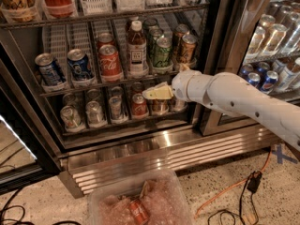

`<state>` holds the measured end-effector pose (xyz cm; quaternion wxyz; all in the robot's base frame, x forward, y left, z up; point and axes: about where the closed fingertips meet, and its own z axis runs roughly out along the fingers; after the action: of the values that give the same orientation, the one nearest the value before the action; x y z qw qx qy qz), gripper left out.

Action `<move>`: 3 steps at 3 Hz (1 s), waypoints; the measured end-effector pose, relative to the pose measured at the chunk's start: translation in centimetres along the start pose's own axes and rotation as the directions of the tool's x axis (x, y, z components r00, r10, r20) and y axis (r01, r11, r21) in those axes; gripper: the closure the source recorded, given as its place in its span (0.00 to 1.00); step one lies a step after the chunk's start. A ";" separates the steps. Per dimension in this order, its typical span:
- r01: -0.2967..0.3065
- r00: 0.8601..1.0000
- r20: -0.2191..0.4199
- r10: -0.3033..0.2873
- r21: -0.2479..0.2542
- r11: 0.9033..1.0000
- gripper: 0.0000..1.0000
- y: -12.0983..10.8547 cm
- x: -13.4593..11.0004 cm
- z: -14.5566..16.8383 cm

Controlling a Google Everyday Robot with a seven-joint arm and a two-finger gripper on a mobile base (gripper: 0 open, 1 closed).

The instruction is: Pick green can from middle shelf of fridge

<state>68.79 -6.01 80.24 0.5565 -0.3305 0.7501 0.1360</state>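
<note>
1. Green can [162, 53] upright in a lane of the middle shelf [93, 86] of the fridge [140, 153], bottle [136, 48] at its 9 o'clock.
2. Gripper [157, 93] at 6 o'clock from it, apart; wide or narrow, cannot tell.
3. Clear bin [180, 200] on floor, red can [139, 212] inside.

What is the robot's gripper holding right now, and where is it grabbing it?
Nothing. The gripper is empty, in front of the lower cans below the middle shelf. The green can sits untouched on that shelf.
</note>
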 end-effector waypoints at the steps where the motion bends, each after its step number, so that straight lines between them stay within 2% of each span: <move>1: 0.002 1.000 0.023 -0.003 0.039 0.999 0.00 -1.4 0.0 1.5; 3: 0.017 0.994 0.102 -0.031 0.136 0.991 0.00 -3.1 -1.7 2.3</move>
<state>72.74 -6.45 81.52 0.6174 -0.2935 0.7236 0.0951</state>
